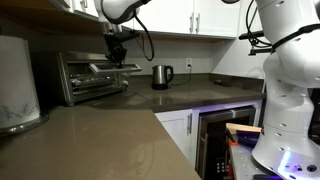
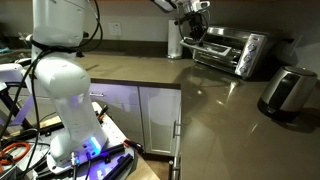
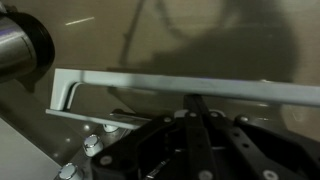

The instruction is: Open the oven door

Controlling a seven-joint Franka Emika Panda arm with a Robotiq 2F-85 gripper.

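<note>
I am looking at the oven door [image 3: 210,45] through the wrist view, where the brown bench top is filling the upper part of the picture and the door's silver bar handle [image 3: 180,88] is running across from 9 o'clock to 3 o'clock. The claw [image 3: 195,104] is coming in from 6 o'clock, and its dark fingers [image 3: 188,122] are reaching right up to the bar. They are not gripping it, and they are standing closed.

In an exterior view the oven [image 1: 78,80] is sitting at the back of the bench [image 1: 110,135], against the wall, with its front facing the room. The claw is hanging over the top edge of that front, toward its 3 o'clock end. I cannot tell how far the door is tilted out.

A steel kettle [image 1: 162,76] is standing on the bench at 3 o'clock from the oven, apart from it. Under the bench, toward 5 o'clock, a dark glass-fronted appliance [image 1: 222,140] is standing unlit. The white arm [image 1: 290,80] is rising at the picture's 3 o'clock edge.
</note>
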